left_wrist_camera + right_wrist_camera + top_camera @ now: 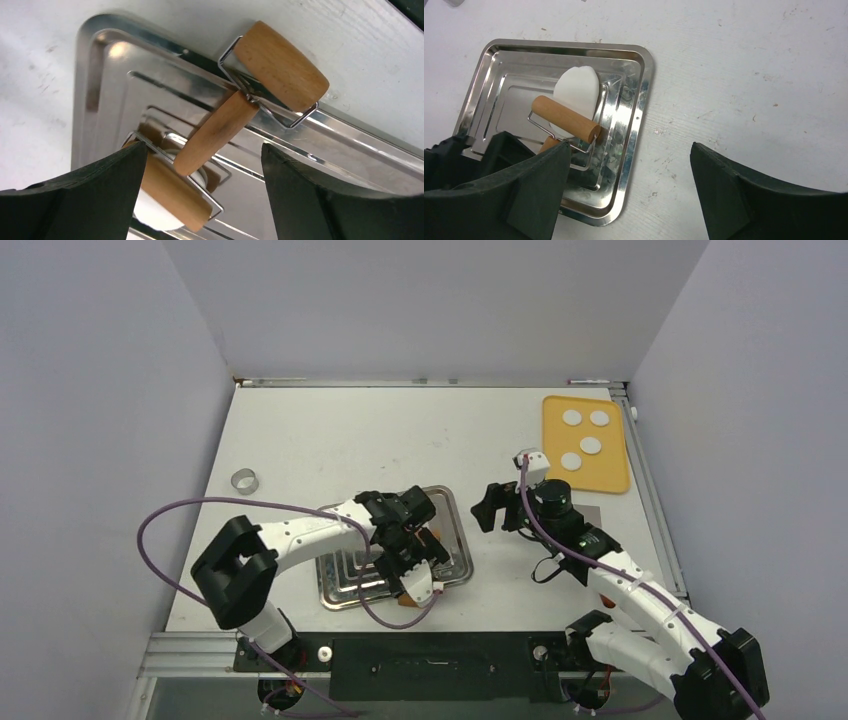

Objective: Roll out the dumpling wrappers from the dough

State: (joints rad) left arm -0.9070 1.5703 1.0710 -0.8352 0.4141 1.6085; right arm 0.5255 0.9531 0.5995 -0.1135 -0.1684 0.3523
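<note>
Several dumpling wrappers (572,418), small white discs, lie on the yellow board (610,475) at the far right. A wooden rolling pin (215,132) with a roller at each end lies in the steel tray (107,95), one roller resting on a piece of white dough (150,212). My left gripper (202,195) hangs open just over the pin's handle, a finger on either side, touching nothing. The right gripper (629,195) is open above bare table, just right of the tray (634,125), where the dough (576,90) and the pin (566,117) show. From above, the left gripper (408,538) hides most of the pin.
A small metal ring cutter (244,480) stands on the table at the left. The tray (335,585) sits near the front edge between the arms. The right gripper (500,510) hovers between tray and board. White walls close in the table on three sides.
</note>
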